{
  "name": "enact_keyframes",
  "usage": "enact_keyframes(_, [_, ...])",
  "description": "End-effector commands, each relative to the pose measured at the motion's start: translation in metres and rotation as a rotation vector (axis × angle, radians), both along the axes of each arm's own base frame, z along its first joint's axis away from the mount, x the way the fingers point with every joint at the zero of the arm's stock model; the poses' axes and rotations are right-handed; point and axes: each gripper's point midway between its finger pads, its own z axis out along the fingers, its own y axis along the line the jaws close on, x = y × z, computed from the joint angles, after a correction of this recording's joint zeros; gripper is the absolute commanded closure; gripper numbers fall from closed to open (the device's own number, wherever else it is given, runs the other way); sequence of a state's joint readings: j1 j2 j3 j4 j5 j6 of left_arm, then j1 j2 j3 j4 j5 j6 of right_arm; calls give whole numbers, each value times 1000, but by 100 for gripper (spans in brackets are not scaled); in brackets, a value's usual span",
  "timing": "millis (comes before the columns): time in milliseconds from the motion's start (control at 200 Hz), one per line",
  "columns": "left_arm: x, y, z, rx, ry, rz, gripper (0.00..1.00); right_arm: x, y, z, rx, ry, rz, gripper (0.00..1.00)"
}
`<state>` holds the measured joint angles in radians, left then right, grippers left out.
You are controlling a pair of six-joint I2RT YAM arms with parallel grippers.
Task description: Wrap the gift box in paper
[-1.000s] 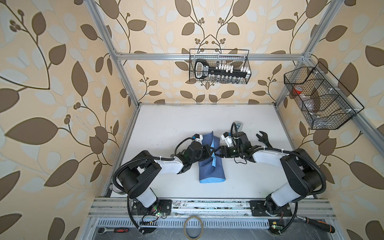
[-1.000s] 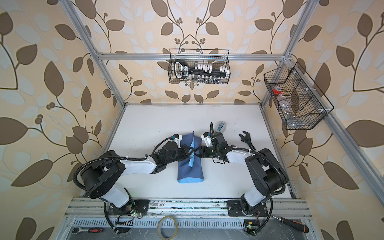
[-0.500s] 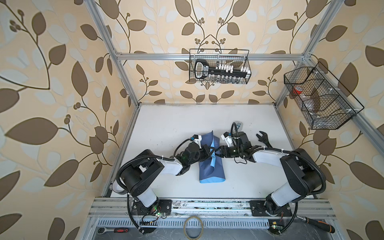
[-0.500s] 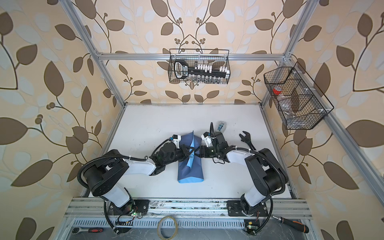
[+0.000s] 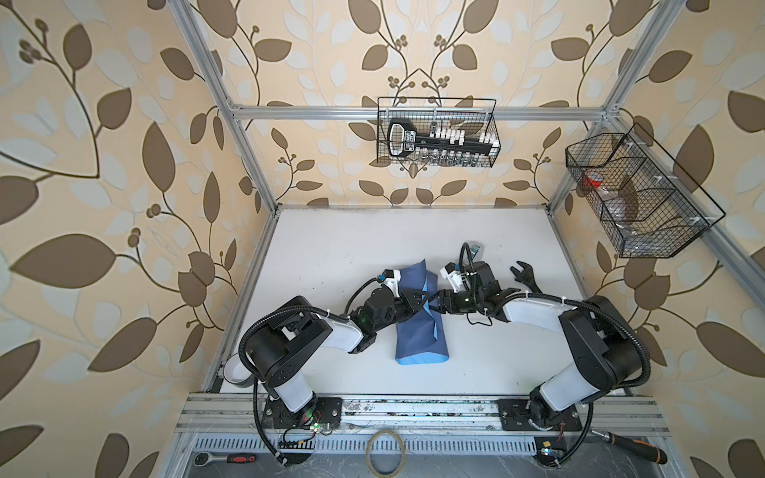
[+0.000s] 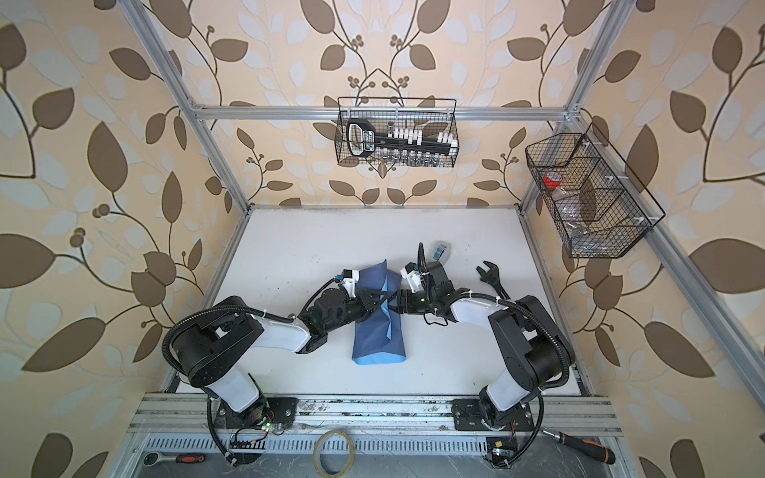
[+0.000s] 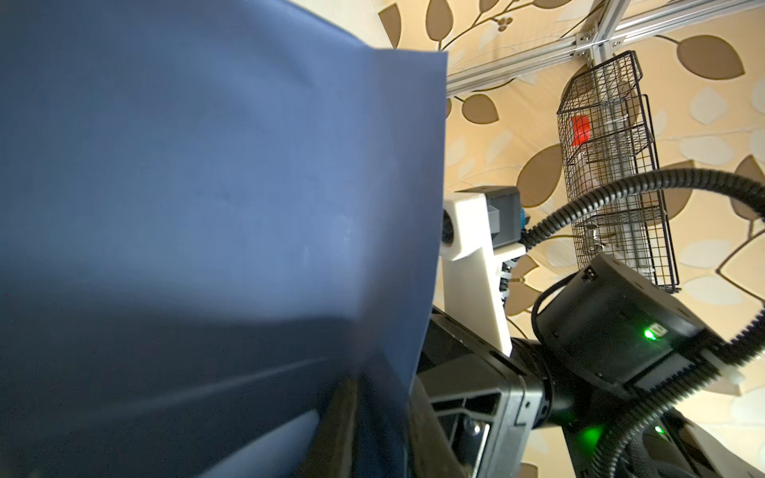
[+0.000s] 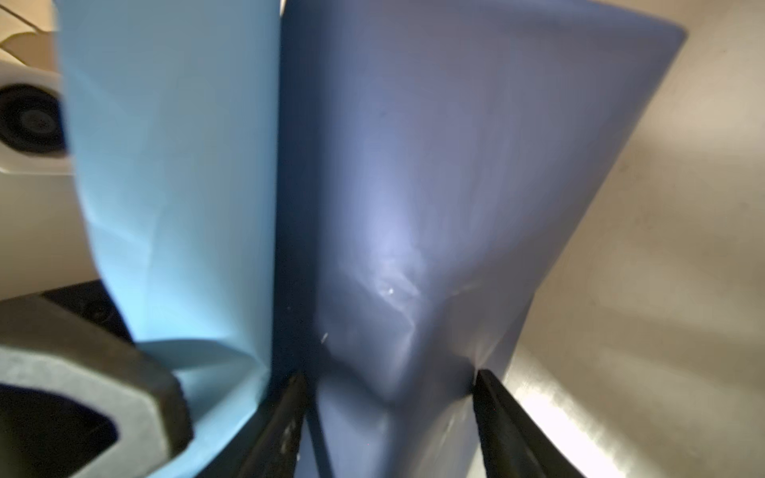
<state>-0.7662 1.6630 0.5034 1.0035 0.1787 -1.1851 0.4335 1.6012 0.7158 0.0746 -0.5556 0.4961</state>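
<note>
1. Leftmost, a ratchet [image 5: 232, 458] with a red-and-black handle is seen on the front rail, off the white worktop [image 5: 331, 248].
2. Next, the left pincer [image 5: 419, 299] is set at the top seam of the paper, about halfway along it. In the left wrist view the sheet fills most of the frame and two dark fingers are made out. The jaws stand slightly apart; whether they are opening cannot be told.
3. The paper [image 5: 420, 331] is found mid-worktop, rolled into a loose tube running front to back, slate-blue face outward. Its light-blue face is shown at the near open end and along a strip at the top seam. The gift box is hidden in every view.
4. A tape ring [image 5: 385, 432] is laid on the rail in front, and a wire basket [image 5: 434, 163] holding a socket set [image 5: 439, 142] is hung on the back wall.
5. The right pincer [image 5: 434, 299] is brought to the paper from the right, facing the left one. In the right wrist view its jaws are spread wide, and a creased ridge of dark paper is seen between them, not gripped.
6. A tape dispenser [image 5: 477, 249] is placed just behind that pincer, an adjustable wrench [image 5: 525, 278] to its right, both apart from the paper.
7. A second wire basket [image 5: 662, 244] is fixed to the right wall, and a screwdriver [image 5: 633, 449] is left at the front right.
</note>
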Motion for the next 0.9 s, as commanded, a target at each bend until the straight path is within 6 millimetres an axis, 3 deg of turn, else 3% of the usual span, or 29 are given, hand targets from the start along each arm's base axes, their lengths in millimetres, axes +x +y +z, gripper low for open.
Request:
enact_keyframes(0, [-27, 16, -76, 185, 167, -26, 73, -30, -45, -55, -245, 168, -62, 35])
enact_keyframes(345, [-31, 21, -90, 214, 187, -22, 63, -2, -56, -6, -217, 79, -111, 31])
enact_keyframes(590, [-31, 19, -95, 222, 194, -30, 58, 10, -105, 25, -263, -30, -269, 23])
enact_keyframes(730, [-30, 18, -94, 230, 192, -34, 54, 5, -76, 38, -115, -62, -201, 16])
enact_keyframes(895, [-31, 20, -93, 240, 189, -32, 52, 0, -41, 31, -76, -53, -106, 9])
